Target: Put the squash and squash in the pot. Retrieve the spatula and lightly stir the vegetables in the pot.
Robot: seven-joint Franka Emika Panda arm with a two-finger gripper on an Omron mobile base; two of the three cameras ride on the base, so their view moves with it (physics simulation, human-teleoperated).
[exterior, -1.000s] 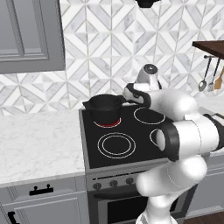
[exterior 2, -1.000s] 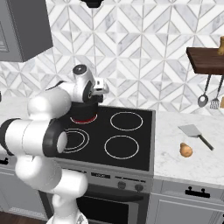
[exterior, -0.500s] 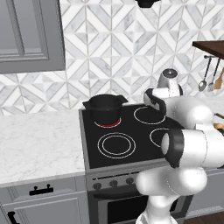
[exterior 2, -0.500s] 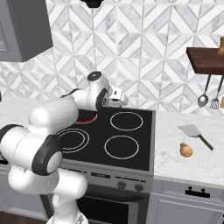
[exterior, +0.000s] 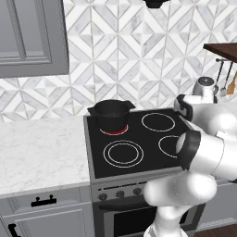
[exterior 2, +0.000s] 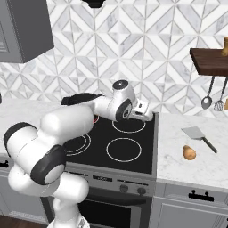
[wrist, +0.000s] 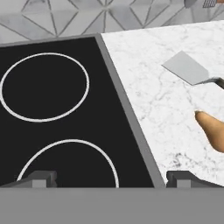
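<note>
Marble worktop [exterior 2: 178,153], right of stove: one small tan pear-shaped squash [exterior 2: 189,152] beside flat grey metal spatula [exterior 2: 199,135], both untouched. Squat black pot [exterior: 110,114] on rear-left burner, contents unseen. Pincer [wrist: 111,178] apart, empty, over stove's right edge. Stirring outstanding.

My gripper [exterior 2: 149,114] hangs over the stove's [exterior 2: 133,158] far right corner. The pot [exterior: 110,114] sits on the far left burner. On the counter [exterior 2: 196,164] right of the stove, the spatula [exterior 2: 199,135] lies far of the squash [exterior 2: 189,152], the two close but apart.
</note>
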